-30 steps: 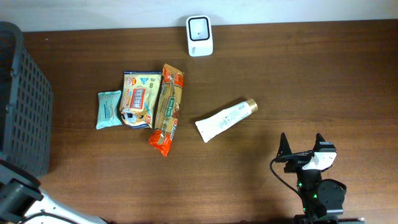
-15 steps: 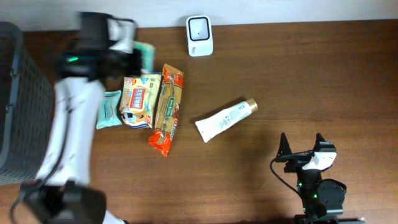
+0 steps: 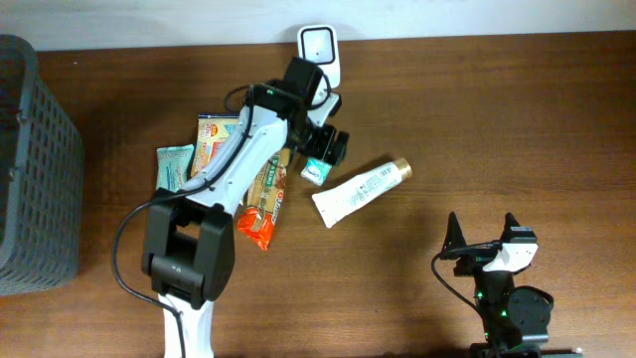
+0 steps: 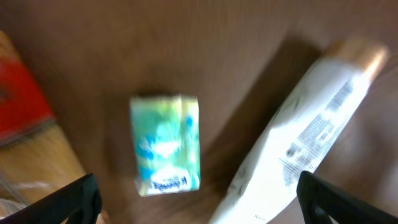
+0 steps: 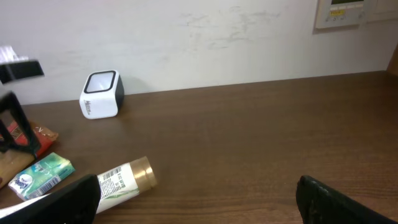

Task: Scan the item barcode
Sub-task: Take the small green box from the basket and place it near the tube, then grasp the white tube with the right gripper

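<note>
My left gripper (image 3: 326, 147) hangs open over the middle of the table, just in front of the white scanner (image 3: 319, 45). Below its spread jaws a small teal packet (image 3: 315, 172) lies loose on the wood, touched by neither finger. In the blurred left wrist view the teal packet (image 4: 166, 144) sits left of a white tube (image 4: 305, 137) with a printed barcode. My right gripper (image 3: 482, 239) rests open near the front right with nothing in it. From the right wrist I see the scanner (image 5: 101, 94), the teal packet (image 5: 40, 175) and the gold-capped tube (image 5: 124, 179).
A second teal packet (image 3: 174, 174), a yellow snack bag (image 3: 221, 149) and a long orange wrapper (image 3: 260, 214) lie left of the tube (image 3: 360, 191), partly under my left arm. A dark mesh basket (image 3: 35, 169) stands at the table's left edge.
My left arm swung from the left front to the table's middle. Its jaws went from shut to open, and the teal packet it carried now lies by the tube. The right arm stayed still.
</note>
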`<state>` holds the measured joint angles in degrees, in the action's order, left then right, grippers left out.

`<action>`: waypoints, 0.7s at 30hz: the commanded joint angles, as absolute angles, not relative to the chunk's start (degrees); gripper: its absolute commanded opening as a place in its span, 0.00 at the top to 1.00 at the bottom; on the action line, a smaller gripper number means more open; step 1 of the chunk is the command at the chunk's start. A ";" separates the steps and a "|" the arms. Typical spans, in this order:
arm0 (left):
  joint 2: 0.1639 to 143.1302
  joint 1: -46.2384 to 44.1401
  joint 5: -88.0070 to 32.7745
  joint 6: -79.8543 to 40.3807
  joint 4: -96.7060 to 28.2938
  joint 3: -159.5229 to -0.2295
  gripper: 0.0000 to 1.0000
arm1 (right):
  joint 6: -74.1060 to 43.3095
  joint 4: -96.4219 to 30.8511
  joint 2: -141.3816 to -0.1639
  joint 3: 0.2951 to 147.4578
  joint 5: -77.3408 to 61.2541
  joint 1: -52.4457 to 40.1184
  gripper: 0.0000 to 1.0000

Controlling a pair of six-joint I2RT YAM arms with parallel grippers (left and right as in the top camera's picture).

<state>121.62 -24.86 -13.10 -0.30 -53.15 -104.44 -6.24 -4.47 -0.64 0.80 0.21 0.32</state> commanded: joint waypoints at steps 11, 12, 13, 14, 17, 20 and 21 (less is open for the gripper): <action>93.36 9.91 7.53 10.70 -55.88 -115.35 0.01 | -6.39 -4.67 -0.32 0.32 0.69 0.01 0.01; 93.41 12.36 7.51 12.71 -55.57 -115.33 0.01 | -6.39 -4.67 -0.32 0.32 0.69 0.01 0.01; 93.43 14.46 7.09 15.55 -54.83 -115.33 0.01 | -6.39 -4.67 -0.32 0.32 0.69 0.01 0.01; 93.41 16.78 5.28 18.50 -53.63 -115.33 0.01 | -6.39 -4.67 -0.32 0.32 0.69 0.01 0.01; 93.41 20.91 -1.76 18.52 -54.76 -115.33 0.01 | -6.39 -4.67 -0.32 0.32 0.69 0.01 0.01; 93.41 20.95 -1.76 18.52 -57.04 -115.33 0.01 | -6.39 -4.67 -0.32 0.32 0.69 0.01 0.01; 93.41 20.95 -1.76 18.52 -57.65 -115.33 0.01 | -6.39 -4.67 -0.32 0.32 0.69 0.01 0.01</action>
